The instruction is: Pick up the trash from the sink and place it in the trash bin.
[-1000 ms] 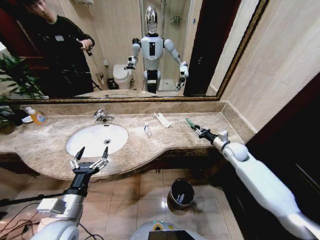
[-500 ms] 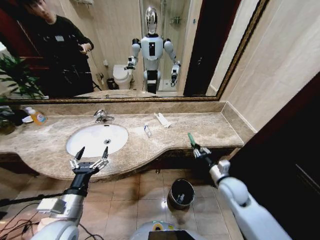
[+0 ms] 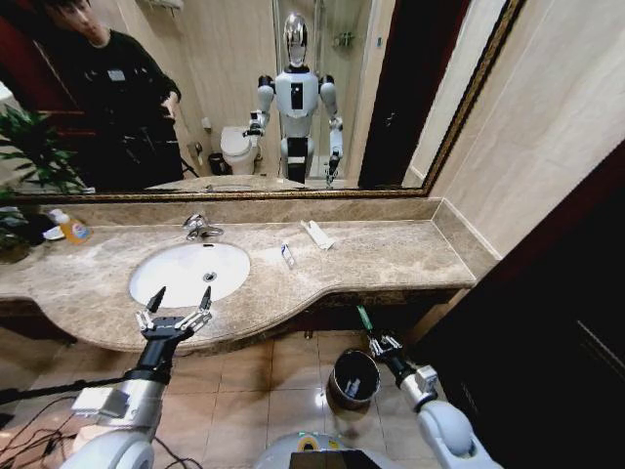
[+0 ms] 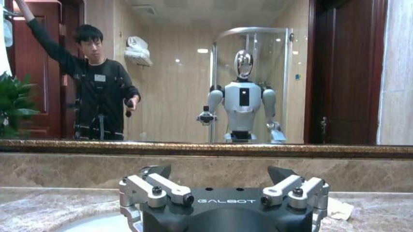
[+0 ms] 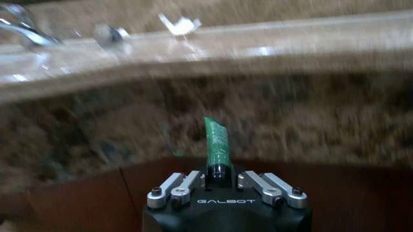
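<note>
We face a wide framed mirror (image 3: 244, 98) above a marble counter (image 3: 391, 259); beige tiled walls (image 3: 547, 127); brown tiled floor (image 3: 244, 391); a potted plant (image 3: 29, 156) at left.

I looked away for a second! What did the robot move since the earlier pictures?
The right gripper, jaws shut on the green tube, swung from above the right end of the countertop down toward the floor, and now sits beside the trash bin. The tube was not let go. The left gripper stayed open at the counter's front edge by the sink, and the packets on the counter stayed put.
</note>
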`<state>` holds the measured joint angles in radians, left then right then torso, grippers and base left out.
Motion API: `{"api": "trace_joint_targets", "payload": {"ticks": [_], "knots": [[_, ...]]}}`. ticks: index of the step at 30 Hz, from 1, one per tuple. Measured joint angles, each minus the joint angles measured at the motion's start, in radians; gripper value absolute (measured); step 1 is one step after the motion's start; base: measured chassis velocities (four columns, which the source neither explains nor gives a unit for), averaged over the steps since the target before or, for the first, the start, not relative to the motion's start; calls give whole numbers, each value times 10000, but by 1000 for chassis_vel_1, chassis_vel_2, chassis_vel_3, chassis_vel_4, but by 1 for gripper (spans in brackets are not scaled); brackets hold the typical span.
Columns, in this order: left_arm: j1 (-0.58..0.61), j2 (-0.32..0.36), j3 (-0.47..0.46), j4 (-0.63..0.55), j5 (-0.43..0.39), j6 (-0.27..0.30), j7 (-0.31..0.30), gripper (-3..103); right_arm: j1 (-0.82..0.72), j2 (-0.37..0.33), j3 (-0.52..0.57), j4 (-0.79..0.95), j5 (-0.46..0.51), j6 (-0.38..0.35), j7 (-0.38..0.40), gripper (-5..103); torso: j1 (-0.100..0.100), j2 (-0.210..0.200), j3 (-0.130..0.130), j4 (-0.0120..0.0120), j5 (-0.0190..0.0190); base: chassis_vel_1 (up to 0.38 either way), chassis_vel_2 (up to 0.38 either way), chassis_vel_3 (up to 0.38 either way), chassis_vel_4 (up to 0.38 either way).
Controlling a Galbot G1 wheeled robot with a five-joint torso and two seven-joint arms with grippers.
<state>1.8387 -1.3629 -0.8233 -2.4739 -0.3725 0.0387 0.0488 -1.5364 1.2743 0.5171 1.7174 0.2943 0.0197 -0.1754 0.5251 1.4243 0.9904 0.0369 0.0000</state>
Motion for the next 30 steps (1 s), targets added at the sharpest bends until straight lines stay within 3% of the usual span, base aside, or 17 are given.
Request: {"api": "trace_joint_targets", "payload": {"ticks": [6, 18, 30], "knots": [[0, 0, 0, 0, 0, 0, 0, 100, 415, 402, -215, -1388, -180, -95, 3, 20, 0, 0, 0, 0, 0, 0, 0, 0, 0], [0, 0, 0, 0, 0, 0, 0, 100, 1308, 573, -519, -4421, -583, 622, 473, 20, 0, -1, 0, -1, 0, 0, 0, 0, 0], [0, 0, 0, 0, 0, 0, 0, 100, 1688, 435, -772, -5077, -610, 783, 879, 20, 0, -1, 0, 0, 1, 0, 0, 0, 0]]}}
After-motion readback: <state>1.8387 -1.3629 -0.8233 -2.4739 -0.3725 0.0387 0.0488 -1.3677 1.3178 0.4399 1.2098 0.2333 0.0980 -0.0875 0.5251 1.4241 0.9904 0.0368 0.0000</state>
